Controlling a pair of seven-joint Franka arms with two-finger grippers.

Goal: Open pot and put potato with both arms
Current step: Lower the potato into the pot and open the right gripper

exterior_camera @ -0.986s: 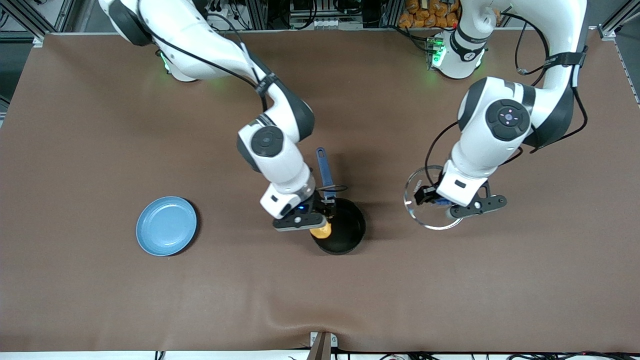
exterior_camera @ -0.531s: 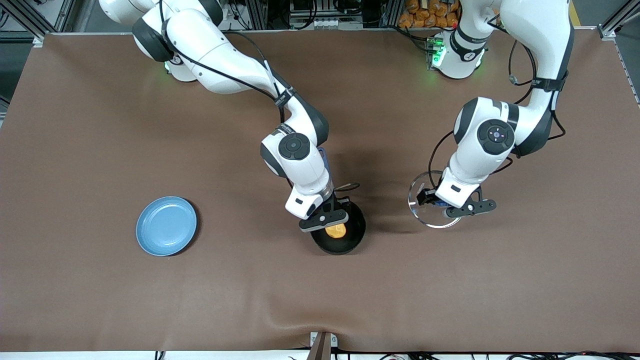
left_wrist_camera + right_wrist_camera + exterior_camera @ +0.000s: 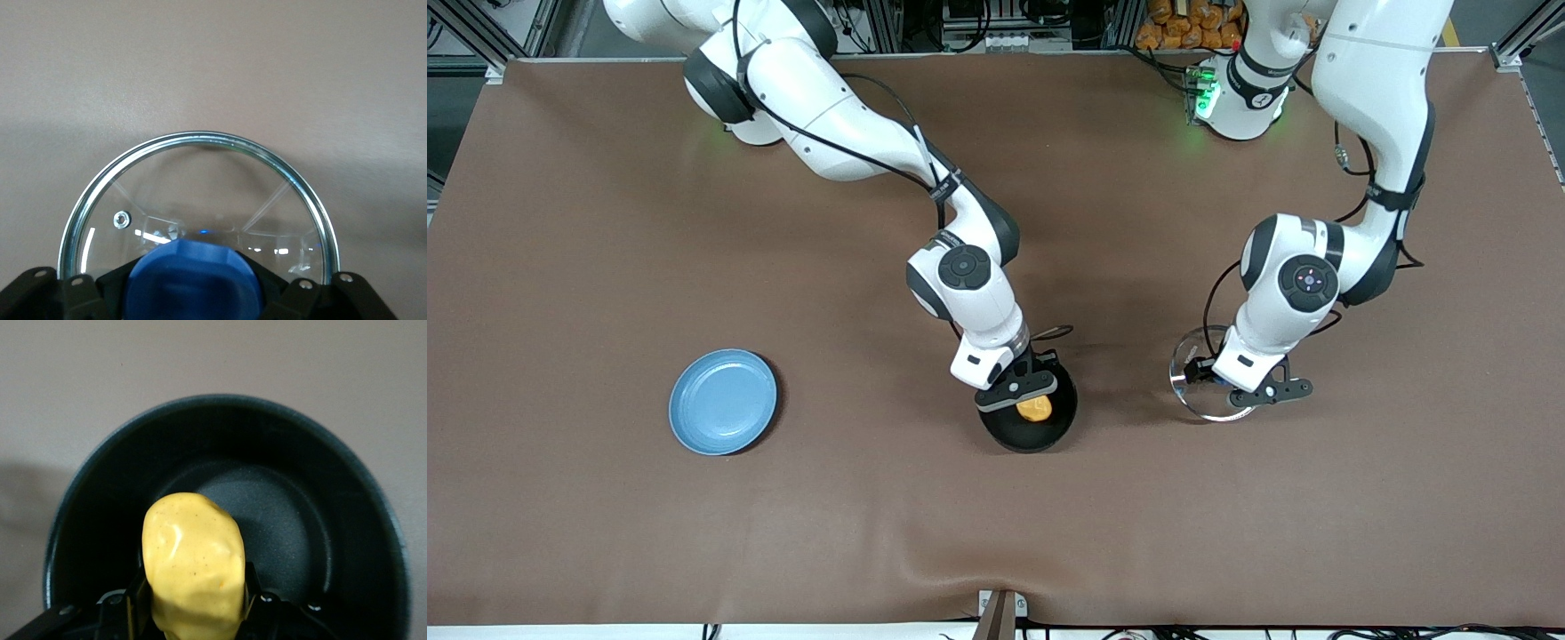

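The black pot point(image 3: 1028, 427) stands open in the middle of the table; its blue handle is hidden under the right arm. My right gripper point(image 3: 1034, 402) is shut on the yellow potato point(image 3: 1036, 408) and holds it inside the pot's mouth. In the right wrist view the potato point(image 3: 193, 560) hangs between the fingers over the pot's black bottom point(image 3: 280, 520). My left gripper point(image 3: 1221, 380) is shut on the blue knob point(image 3: 193, 280) of the glass lid point(image 3: 1209, 391), low over the table toward the left arm's end. The lid's silvery rim point(image 3: 200, 137) shows in the left wrist view.
A light-blue plate point(image 3: 723, 402) lies on the brown table toward the right arm's end, level with the pot. A small bracket point(image 3: 1000, 609) sits at the table's edge nearest the front camera.
My right gripper carried the potato from the pot's rim to over its middle and lower. My left gripper moved the lid lower and a little toward the left arm's end.
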